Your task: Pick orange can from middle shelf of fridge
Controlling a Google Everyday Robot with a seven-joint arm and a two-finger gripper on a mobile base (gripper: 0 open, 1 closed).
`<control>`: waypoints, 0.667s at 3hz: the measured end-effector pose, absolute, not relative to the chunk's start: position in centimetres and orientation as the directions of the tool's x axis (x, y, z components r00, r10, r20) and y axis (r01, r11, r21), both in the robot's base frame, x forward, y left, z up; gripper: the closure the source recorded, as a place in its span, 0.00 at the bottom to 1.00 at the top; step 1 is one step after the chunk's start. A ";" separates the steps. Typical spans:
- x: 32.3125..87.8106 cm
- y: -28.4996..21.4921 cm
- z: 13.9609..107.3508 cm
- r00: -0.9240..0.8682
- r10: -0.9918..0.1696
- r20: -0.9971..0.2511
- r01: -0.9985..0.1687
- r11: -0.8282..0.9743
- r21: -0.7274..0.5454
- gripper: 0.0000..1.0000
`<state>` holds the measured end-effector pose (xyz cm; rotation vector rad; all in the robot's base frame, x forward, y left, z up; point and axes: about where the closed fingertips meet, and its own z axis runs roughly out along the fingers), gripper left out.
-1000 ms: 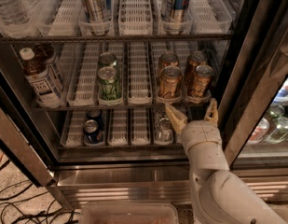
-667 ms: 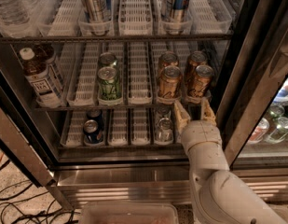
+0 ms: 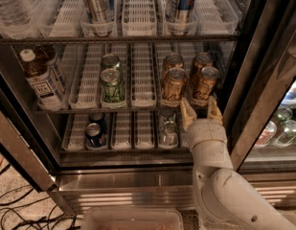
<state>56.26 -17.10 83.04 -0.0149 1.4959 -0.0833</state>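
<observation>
Several orange cans stand on the middle shelf (image 3: 138, 108) of the fridge (image 3: 262, 56), in two lanes on the right. The front ones are the front left orange can (image 3: 173, 86) and the front right orange can (image 3: 204, 85), with two more behind them. My gripper (image 3: 200, 112) is open, pointing forward, just below and in front of the front right orange can. Its fingers (image 3: 187, 114) stand on either side of the can's base at the shelf's front lip. It holds nothing.
A green can (image 3: 112, 85) and a tea bottle (image 3: 40, 80) stand on the same shelf to the left. Tall slim cans (image 3: 97, 4) are above. A small blue can (image 3: 94, 133) and a clear item (image 3: 168, 131) sit on the shelf below. The door frame (image 3: 255, 90) is close on the right.
My gripper has moved a little, to under the front right orange can. Its fingers have drawn closer together.
</observation>
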 end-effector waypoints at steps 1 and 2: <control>57.7 -17.9 83.1 0.078 -0.051 -0.996 0.079 0.996 -0.045 0.37; 58.8 -18.8 83.4 0.088 -0.045 -0.995 0.119 0.992 -0.034 0.37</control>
